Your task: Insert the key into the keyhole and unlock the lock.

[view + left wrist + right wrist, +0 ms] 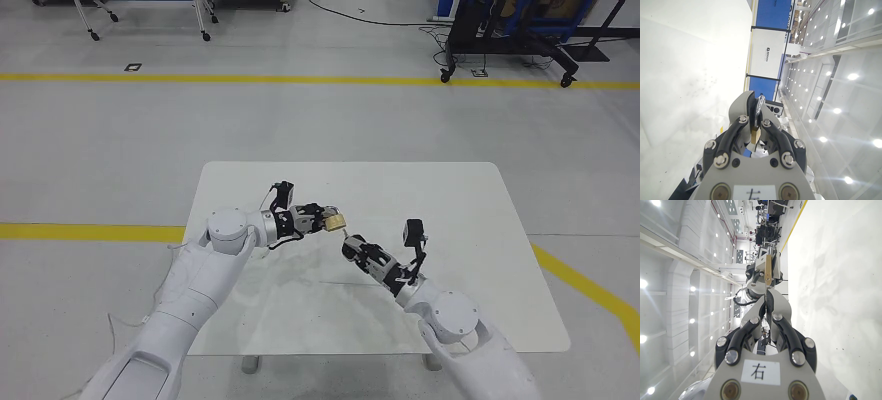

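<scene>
left gripper (322, 219) shut on lock (335, 219) above table (450, 200) middle. right gripper (350, 242) pinches key (765, 294), tip near keyhole. aligning step; next likely straight push, then twist.

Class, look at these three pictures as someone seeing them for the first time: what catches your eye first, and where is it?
The brass lock stands out, held in the air above the white table by the left gripper. Facing it, the right gripper pinches the key, whose tip sits right at the lock's keyhole end; whether it has entered cannot be told.
</scene>
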{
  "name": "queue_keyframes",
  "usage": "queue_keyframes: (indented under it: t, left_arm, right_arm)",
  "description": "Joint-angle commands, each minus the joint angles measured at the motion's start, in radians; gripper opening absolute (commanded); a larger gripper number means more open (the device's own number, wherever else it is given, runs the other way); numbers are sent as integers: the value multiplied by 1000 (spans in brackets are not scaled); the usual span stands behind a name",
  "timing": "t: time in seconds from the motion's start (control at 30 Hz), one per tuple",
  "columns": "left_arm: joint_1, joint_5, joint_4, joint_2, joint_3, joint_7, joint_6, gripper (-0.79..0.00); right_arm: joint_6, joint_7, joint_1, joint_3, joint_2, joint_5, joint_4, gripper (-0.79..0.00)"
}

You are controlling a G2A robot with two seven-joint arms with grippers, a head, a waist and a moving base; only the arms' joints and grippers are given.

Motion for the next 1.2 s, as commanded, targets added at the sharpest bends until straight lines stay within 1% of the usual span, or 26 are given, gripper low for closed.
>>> queue_keyframes:
  t: [0.0,0.37,0.97,1.17]
  left_arm:
    - [-1,1,1,0,0,1,-1,-785]
    - [-1,3,2,0,2,-1,-2,-785]
    - [-4,21,-3,0,15,-25,-21,-785]
    - [-5,18,0,-2,19,-35,-23,-785]
  right_arm:
    - [10,-3,10,-7,-2,-5,5,-785]
    - [32,11,30,-24,-7,5,14,-785]
    - [67,-10,55,-26,-14,-3,26,-785]
    - [85,-19,81,-34,-19,-1,48,-785]
